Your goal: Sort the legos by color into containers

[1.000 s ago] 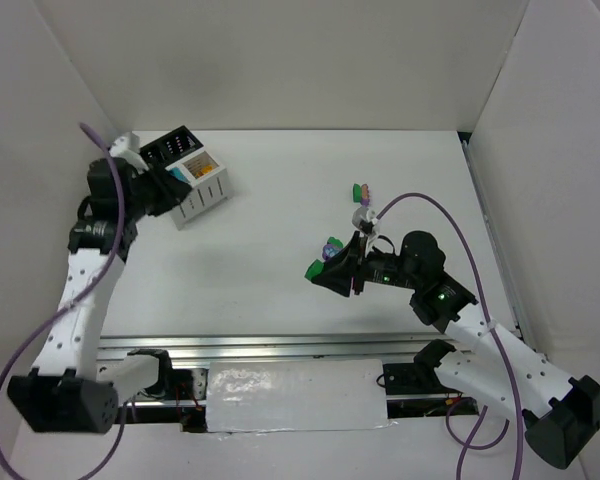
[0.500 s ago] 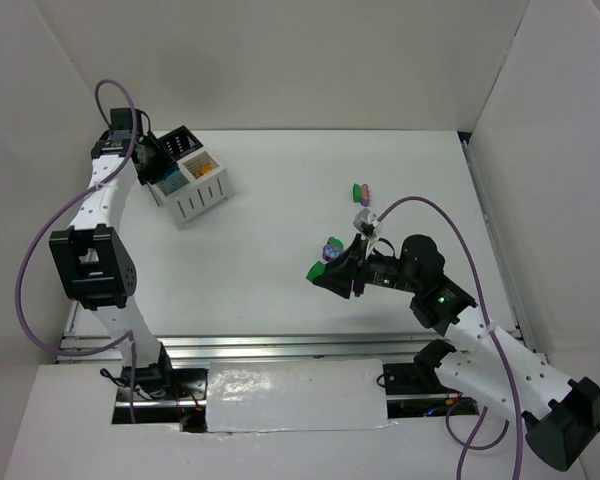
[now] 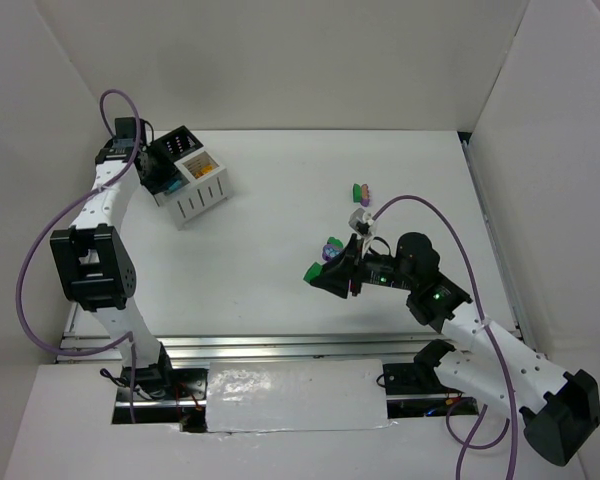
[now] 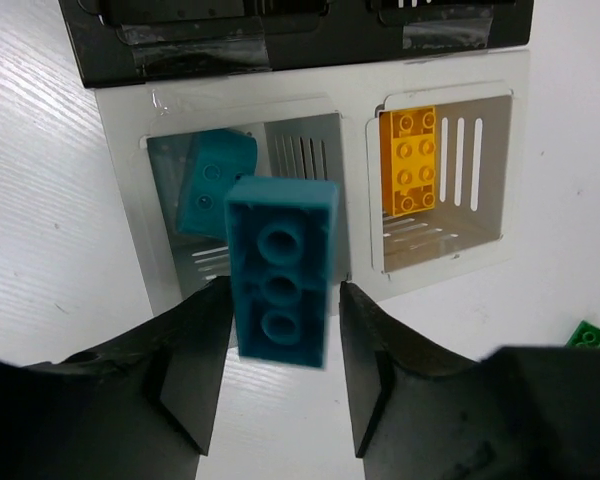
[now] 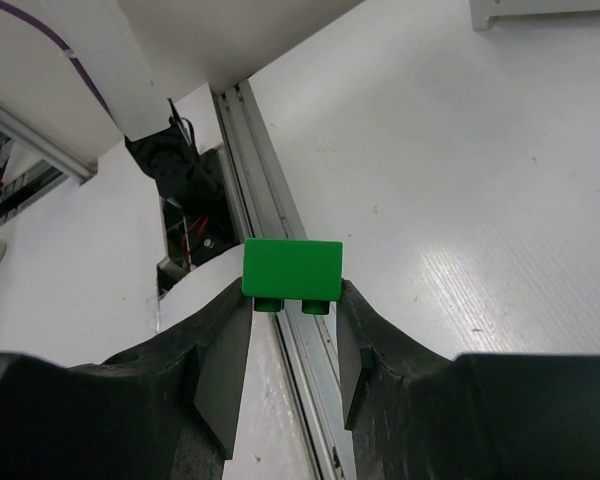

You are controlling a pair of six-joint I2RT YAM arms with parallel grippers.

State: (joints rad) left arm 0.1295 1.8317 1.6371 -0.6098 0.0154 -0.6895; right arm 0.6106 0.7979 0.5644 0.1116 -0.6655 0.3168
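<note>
No text, label, brand mark, number or sign is legible in any view. The stud tops of the yellow studded plastic brick [image 4: 408, 160], which lies in the white slatted bin [image 4: 355, 110] near the tabletop's far left corner, are too small to show any lettering.

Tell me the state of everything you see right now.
Left gripper, teal brick between its jaws over the white bin, grip unclear.
Right gripper, shut on green brick.
White bin, second teal brick in one compartment, yellow brick in the other.
Loose bricks, lying on the table.
</note>
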